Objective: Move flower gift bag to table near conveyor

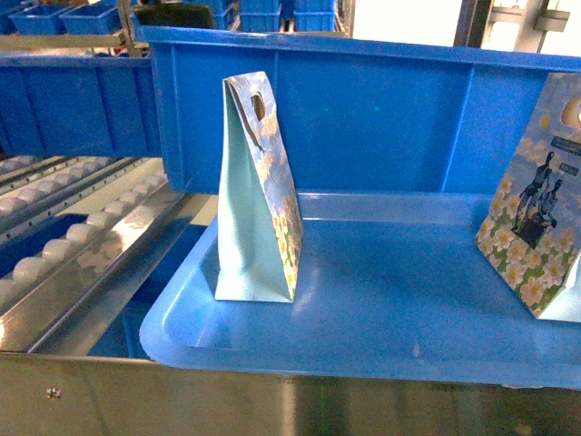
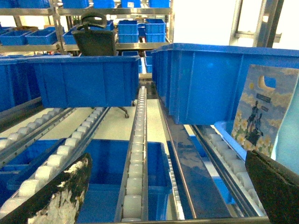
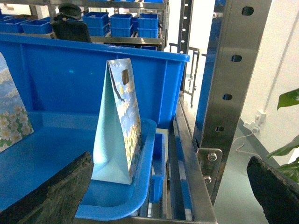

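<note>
Two flower gift bags stand upright in a glossy blue tray [image 1: 272, 363]: one flower gift bag [image 1: 257, 195] left of centre in the head view, showing its pale aqua side, and a second bag [image 1: 536, 227] at the right edge, face-on. The conveyor [image 1: 82, 241] slopes along the left of the frame; the table is not in view. In the left wrist view the left gripper [image 2: 168, 196] has its jaws spread wide with nothing between them, one dark finger [image 2: 60, 196] in the lower left corner; the right gripper [image 3: 168, 193] is likewise wide open and empty, with a bag [image 3: 117, 130] just beyond its lower-left finger. The step in hand looks like the approach. It would go best by closing on the stiff folded top near the oval handle hole, pinching across the thin edge and lifting straight up to clear the tray wall. The printed panel on the bags carries a dark figure design; no writing is legible.
</note>
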You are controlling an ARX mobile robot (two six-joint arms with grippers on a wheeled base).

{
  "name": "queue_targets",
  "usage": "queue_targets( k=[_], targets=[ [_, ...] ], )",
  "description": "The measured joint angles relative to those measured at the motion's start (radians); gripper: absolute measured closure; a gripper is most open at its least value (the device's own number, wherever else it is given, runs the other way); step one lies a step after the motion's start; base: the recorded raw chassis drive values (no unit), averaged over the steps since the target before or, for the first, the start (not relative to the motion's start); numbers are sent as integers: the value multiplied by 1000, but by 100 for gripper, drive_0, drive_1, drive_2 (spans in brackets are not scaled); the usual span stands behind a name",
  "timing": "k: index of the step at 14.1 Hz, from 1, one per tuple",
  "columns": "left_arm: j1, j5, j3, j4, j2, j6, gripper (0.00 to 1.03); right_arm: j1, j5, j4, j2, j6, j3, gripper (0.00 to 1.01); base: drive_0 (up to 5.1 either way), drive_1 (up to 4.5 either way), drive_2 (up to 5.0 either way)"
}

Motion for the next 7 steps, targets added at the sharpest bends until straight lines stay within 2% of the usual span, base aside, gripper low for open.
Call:
queue_targets(
  k=[1, 4, 6, 7],
  targets=[
    [-20, -13, 1, 49, 50, -1, 5, 23, 28, 14, 26, 0, 5, 3, 0, 0, 0],
    [-127, -75, 80, 285, 302, -4, 5, 115, 87, 213, 246, -2, 103, 3, 0, 0, 0],
    [-173, -72, 195, 458, 556, -20, 5, 154, 109, 348, 470, -3, 187, 3, 0, 0, 0],
    [-174, -66, 253, 493, 663, -34, 5, 171, 122, 386, 579, -2, 236, 3, 0, 0, 0]
  ],
)
